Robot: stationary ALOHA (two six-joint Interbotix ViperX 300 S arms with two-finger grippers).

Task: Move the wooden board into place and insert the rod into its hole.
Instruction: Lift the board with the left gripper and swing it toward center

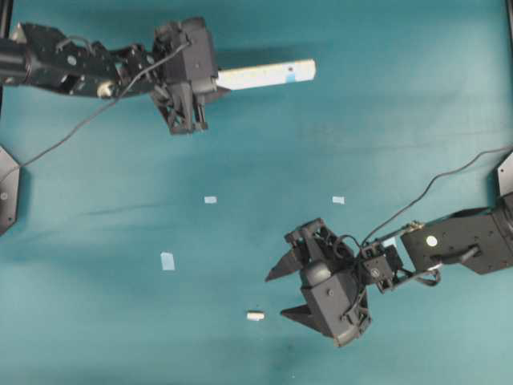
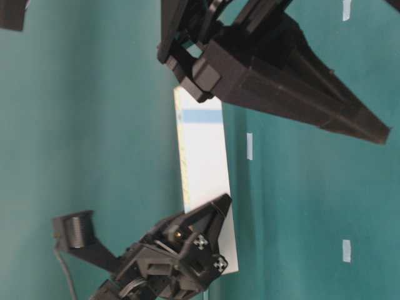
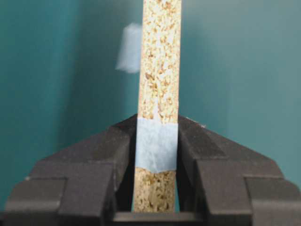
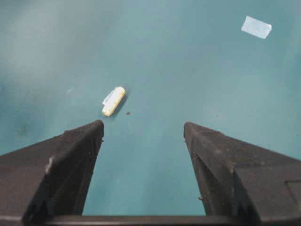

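Up top left, left hand (image 1: pixel 210 80) pinching the wooden board (image 1: pixel 268 74) edgewise, holding it out sideways. Lower right, right hand (image 1: pixel 280 293) hovering spread wide, the rod (image 1: pixel 255 316) lying just beside its fingertips on the tabletop (image 1: pixel 417 128).

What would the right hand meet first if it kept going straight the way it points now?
Probably the rod: it lies just ahead of the open right hand, slightly toward one finger, with bare teal table between. Depth is uncertain.
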